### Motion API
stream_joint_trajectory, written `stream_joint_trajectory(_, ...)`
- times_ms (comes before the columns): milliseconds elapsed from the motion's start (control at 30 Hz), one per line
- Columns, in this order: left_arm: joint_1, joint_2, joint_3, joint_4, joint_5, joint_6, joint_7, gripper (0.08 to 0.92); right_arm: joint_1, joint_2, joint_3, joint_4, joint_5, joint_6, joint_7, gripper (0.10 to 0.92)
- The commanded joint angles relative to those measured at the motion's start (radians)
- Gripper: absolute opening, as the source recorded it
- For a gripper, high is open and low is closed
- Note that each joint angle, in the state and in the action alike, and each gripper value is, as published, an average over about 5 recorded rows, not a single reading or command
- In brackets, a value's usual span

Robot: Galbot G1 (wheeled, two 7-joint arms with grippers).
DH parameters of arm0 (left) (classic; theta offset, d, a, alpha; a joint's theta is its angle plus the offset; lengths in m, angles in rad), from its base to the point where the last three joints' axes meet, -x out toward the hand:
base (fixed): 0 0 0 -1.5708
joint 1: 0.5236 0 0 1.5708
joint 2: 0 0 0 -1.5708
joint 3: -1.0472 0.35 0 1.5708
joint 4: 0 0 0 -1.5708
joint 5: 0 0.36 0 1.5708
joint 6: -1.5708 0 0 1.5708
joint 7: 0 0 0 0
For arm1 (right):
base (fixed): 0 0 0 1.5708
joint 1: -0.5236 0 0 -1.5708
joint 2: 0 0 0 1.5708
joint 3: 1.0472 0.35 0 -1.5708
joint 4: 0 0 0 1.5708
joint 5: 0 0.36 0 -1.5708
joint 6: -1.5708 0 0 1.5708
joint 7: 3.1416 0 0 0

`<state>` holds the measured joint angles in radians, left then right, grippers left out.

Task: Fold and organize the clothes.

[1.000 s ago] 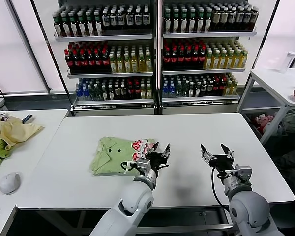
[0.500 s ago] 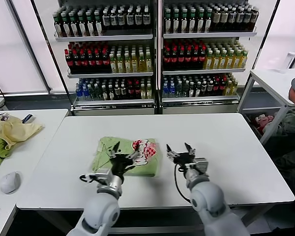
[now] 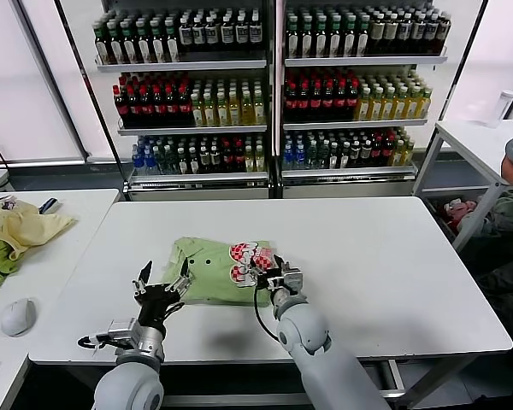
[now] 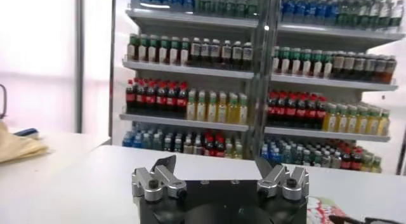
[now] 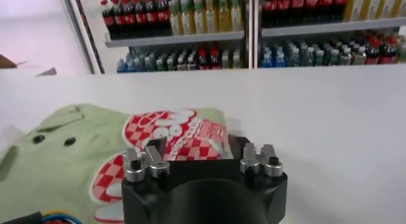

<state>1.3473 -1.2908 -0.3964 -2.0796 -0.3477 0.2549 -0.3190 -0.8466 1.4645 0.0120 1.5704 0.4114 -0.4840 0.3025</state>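
White surface (image 3: pixel 393 256) held the folded shirt (image 3: pixel 207 272); right pincer (image 3: pixel 271 266) closing at its print edge, left pincer (image 3: pixel 161 289) released nearby; press edges flat.

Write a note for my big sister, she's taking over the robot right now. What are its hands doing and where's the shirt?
Left gripper: open, empty, poised at the left edge of the shirt near the table's front.
Right gripper: closing, holding nothing, at the shirt's right edge by the print.
The light green short-sleeved cotton shirt with the red-and-white print lies folded into a compact rectangle on the white table, collar to the left, print to the right.
Done: the shirt looks folded already.
Left: probably tidying or squaring it up; neither gripper has a grip yet.
The pale yellow cloth on the side table isn't part of the job.
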Motion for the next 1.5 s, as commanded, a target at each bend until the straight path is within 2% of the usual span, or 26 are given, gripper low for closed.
stream_joint_trajectory(33, 0.059, 0.016, -0.056, -0.023, 0.002, -0.017, -0.002, 0.823, 0.041, 0.048, -0.041, -0.111, -0.004, -0.021, 0.021, 0.570)
stream_joint_trajectory(233, 0.062, 0.014, -0.050, -0.025, 0.002, -0.015, -0.004, 0.823, 0.043, 0.019, -0.028, -0.107, -0.022, -0.026, 0.015, 0.397)
stream_joint_trajectory(500, 0.073, 0.012, -0.050, -0.032, 0.002, -0.015, -0.005, 0.823, 0.082, -0.127, 0.024, -0.080, -0.046, -0.027, -0.045, 0.176)
stream_joint_trajectory(700, 0.073, 0.009, -0.040, -0.036, 0.009, -0.014, -0.005, 0.823, 0.115, -0.230, 0.089, -0.102, -0.092, -0.025, -0.117, 0.127)
stream_joint_trajectory(867, 0.075, 0.000, -0.022, -0.041, 0.033, -0.014, -0.003, 0.823, 0.111, -0.283, 0.141, -0.101, -0.165, 0.020, -0.187, 0.127)
stream_joint_trajectory(1033, 0.084, -0.012, -0.001, -0.050, 0.073, -0.018, 0.001, 0.823, 0.049, -0.319, 0.189, -0.013, -0.176, 0.149, -0.213, 0.147)
stream_joint_trajectory(1200, 0.094, -0.026, 0.012, -0.062, 0.100, -0.023, 0.008, 0.823, -0.081, -0.329, 0.258, 0.138, -0.161, 0.288, -0.149, 0.278)
stream_joint_trajectory(1500, 0.134, -0.043, 0.022, -0.092, 0.136, -0.036, 0.032, 0.823, -0.405, -0.346, 0.465, 0.453, -0.144, 0.307, -0.176, 0.520)
